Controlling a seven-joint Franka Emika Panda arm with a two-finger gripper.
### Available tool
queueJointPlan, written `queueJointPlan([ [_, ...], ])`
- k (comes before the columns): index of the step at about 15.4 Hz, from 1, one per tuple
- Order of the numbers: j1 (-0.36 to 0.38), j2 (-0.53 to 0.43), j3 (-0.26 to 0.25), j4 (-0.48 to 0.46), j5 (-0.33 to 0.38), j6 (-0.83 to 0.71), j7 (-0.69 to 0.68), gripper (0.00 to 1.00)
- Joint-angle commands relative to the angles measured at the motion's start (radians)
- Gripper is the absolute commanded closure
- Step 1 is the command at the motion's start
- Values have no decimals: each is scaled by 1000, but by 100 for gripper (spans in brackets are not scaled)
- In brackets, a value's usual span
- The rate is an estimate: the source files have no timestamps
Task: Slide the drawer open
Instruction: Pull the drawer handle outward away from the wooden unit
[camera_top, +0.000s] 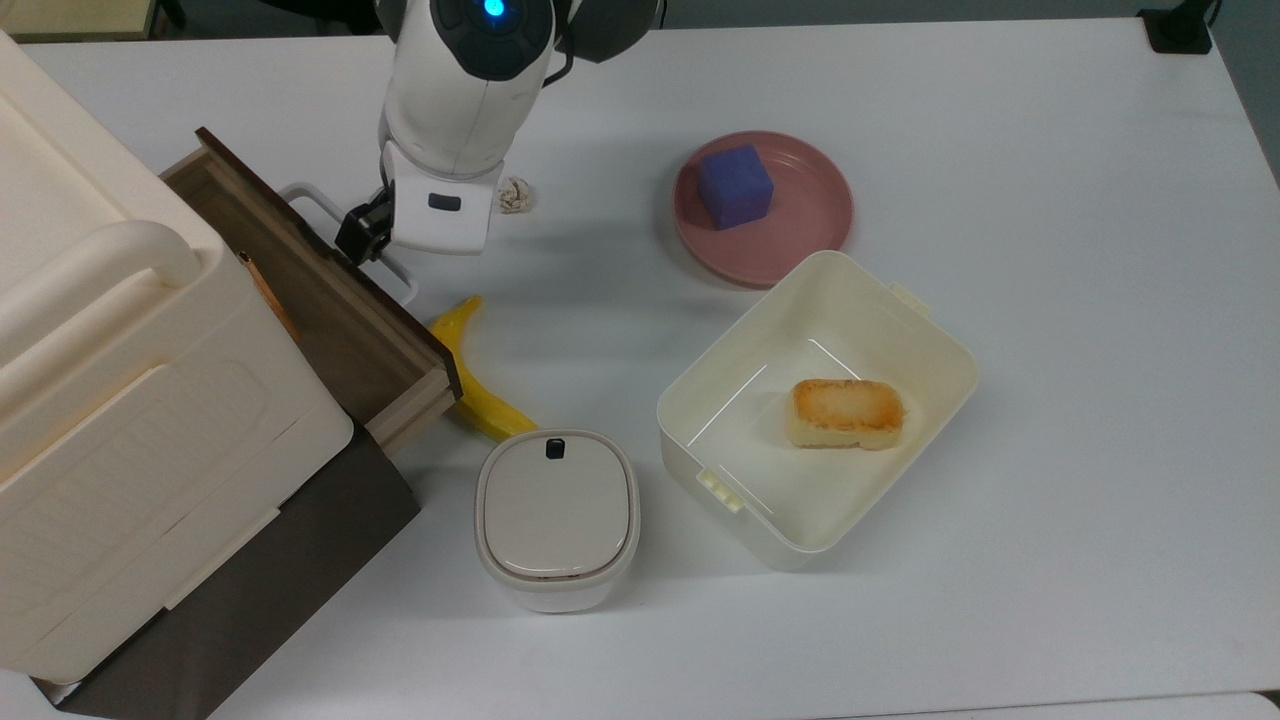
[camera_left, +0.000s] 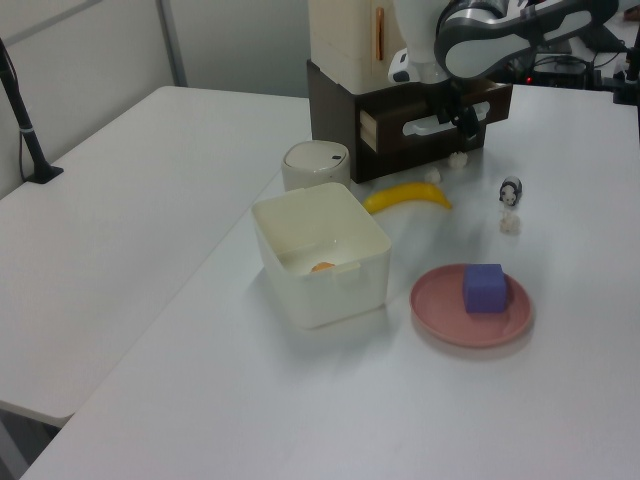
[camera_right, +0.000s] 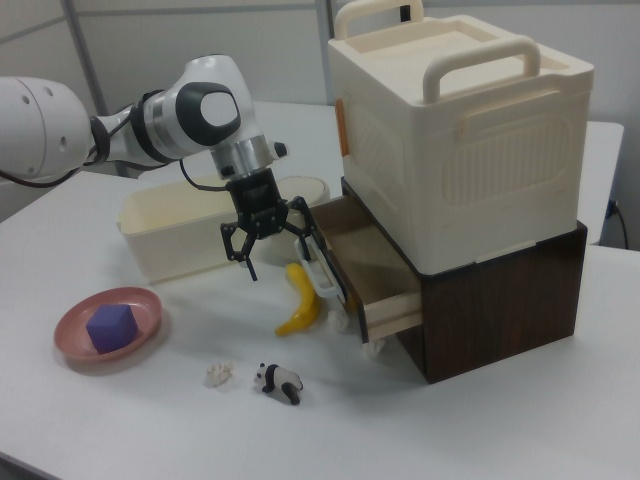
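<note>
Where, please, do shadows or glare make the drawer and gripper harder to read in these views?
Top view: the arm's soft shadow falls on the table beside the gripper; the drawer interior is evenly lit. Left view: the drawer's dark front swallows the gripper. Right view: the gripper stands clear against the pale bin.

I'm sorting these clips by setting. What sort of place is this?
Probably a robotics lab or test room: a robot arm works on a plain white table among staged props, such as a purple cube on a pink plate, and the half-open drawer.
</note>
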Motion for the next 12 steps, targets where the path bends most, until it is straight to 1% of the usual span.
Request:
queueJointPlan([
  [1,3,-40,44,-26,37,-66,17,0],
  [4,3,-42,59,-27,66,-75,23,0],
  [7,3,-53,62,-23,70,-107,18,0],
  [12,3,-62,62,-22,73,-114,21,0],
])
